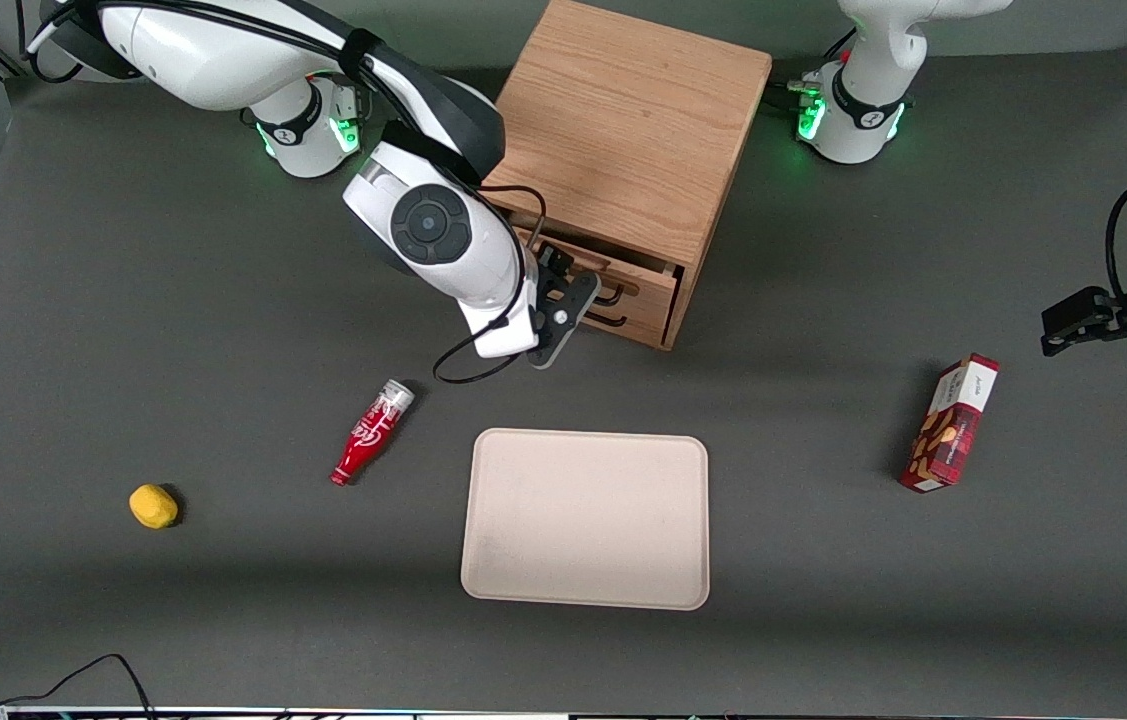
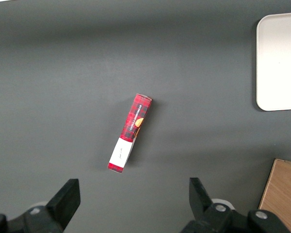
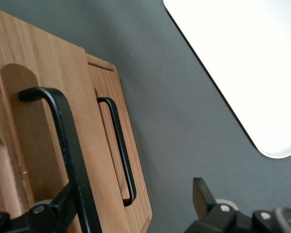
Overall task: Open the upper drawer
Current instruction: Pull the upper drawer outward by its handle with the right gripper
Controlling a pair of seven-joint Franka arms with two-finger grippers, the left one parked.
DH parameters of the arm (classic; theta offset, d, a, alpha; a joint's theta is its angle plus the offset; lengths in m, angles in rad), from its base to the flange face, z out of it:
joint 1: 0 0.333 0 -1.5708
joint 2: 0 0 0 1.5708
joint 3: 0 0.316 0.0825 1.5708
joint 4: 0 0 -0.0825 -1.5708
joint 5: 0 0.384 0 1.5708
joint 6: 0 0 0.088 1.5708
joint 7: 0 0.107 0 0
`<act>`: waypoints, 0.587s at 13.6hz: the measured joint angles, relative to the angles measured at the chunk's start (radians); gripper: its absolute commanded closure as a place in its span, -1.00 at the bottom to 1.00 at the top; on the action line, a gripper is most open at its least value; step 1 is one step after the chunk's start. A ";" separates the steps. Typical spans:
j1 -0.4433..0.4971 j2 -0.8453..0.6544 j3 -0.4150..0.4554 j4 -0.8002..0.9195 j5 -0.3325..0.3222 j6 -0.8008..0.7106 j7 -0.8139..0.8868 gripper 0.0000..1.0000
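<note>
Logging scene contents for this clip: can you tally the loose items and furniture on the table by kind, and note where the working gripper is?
Wooden cabinet: 1, with 2 drawers, the upper drawer slightly out
Tray: 1
Red bottle: 1
Red box: 1
Yellow object: 1
Total: 5
The gripper is at the upper drawer's handle, fingers open around it.

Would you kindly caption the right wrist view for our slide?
Gripper open around the upper drawer handle, the lower drawer beneath, beige tray nearby.
</note>
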 measured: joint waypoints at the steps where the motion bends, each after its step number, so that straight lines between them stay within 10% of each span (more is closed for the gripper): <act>1: -0.003 0.000 -0.003 0.000 0.000 0.001 -0.008 -1.00; 8: -0.011 0.000 -0.073 0.027 -0.001 0.009 -0.044 -1.00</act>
